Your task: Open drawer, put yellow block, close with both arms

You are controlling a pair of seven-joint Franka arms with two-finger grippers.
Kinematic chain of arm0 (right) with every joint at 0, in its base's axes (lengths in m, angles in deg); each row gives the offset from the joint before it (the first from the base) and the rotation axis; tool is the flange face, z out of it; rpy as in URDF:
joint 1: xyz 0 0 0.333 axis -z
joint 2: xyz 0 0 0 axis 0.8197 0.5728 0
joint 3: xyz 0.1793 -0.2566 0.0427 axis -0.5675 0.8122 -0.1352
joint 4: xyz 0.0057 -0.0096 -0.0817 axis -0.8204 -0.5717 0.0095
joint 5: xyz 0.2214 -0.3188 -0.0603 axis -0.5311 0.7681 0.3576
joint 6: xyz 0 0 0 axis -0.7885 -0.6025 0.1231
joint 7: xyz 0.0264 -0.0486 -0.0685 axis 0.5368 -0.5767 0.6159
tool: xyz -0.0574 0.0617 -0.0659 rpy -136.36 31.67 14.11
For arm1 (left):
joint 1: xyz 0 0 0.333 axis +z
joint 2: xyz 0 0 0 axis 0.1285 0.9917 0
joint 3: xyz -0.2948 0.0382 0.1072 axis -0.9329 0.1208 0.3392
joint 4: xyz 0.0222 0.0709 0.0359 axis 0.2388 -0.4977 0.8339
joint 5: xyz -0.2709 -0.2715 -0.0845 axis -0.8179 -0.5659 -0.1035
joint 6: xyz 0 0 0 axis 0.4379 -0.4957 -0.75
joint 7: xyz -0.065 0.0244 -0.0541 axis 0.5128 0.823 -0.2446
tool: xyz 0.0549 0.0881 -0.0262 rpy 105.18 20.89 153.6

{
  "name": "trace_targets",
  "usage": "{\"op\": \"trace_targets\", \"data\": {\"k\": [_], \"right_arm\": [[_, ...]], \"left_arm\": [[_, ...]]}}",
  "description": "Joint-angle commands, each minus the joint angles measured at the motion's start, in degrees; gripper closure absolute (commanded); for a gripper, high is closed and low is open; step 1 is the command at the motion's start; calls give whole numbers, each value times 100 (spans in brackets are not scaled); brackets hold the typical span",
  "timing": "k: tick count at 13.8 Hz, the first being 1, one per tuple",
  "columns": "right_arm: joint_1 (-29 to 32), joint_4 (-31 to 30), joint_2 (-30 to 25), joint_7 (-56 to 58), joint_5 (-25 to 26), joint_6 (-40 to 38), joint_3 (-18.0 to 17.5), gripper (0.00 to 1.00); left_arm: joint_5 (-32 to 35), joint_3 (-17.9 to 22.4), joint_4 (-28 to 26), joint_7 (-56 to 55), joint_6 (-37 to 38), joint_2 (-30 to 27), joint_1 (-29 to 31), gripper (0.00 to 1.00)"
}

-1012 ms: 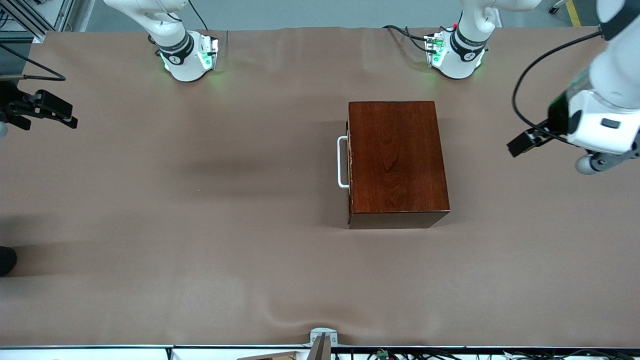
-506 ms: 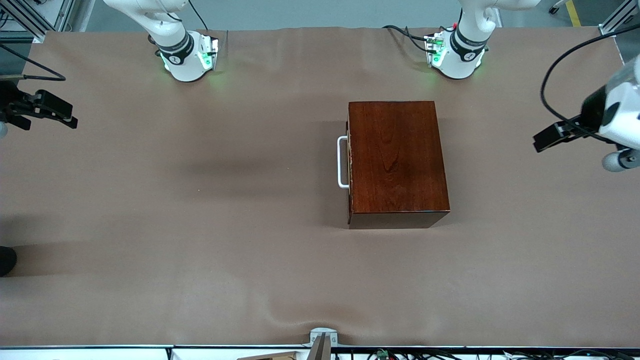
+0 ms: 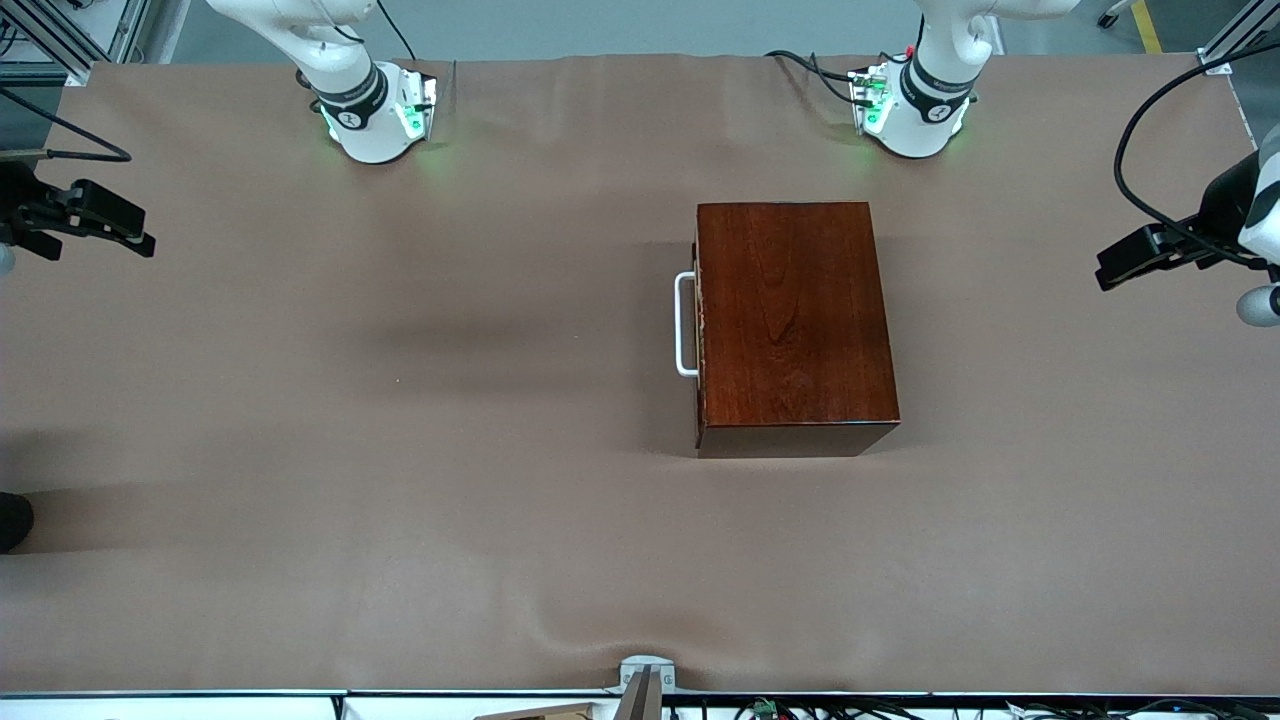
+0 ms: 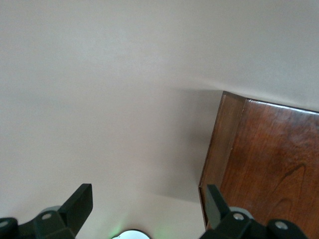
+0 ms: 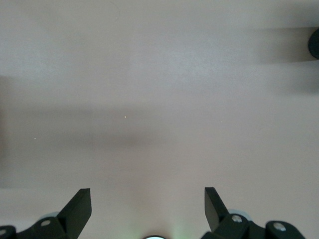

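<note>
Between the wide-open left gripper (image 3: 1125, 268) and wide-open right gripper (image 3: 110, 225), both empty over bare tabletop (image 3: 400, 450), the drawer (image 3: 699, 322) sits shut, no yellow block visible, so seemingly finished.

- Left gripper (image 3: 1125, 262) hangs in the air at the left arm's end of the table, fingers (image 4: 79, 201) spread wide, nothing between them.
- Right gripper (image 3: 105, 225) hangs at the right arm's end, fingers (image 5: 79, 204) also apart and empty (only this arm waits).
</note>
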Motion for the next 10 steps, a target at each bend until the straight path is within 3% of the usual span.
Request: {"op": "trace_targets", "data": {"k": [1,5,10], "right_arm": [[-21,-41,-74,53,44,19,3,0],[-3,-41,-74,53,44,2,3,0],[6,-41,-74,53,44,1,3,0]], "left_arm": [[-44,-617,-978,339,-409,-697,746,0],[-53,-742,-2482,506,-1184,-1725,915,0],[-71,-927,-2652,594,-1211,-2008,959,0]]}}
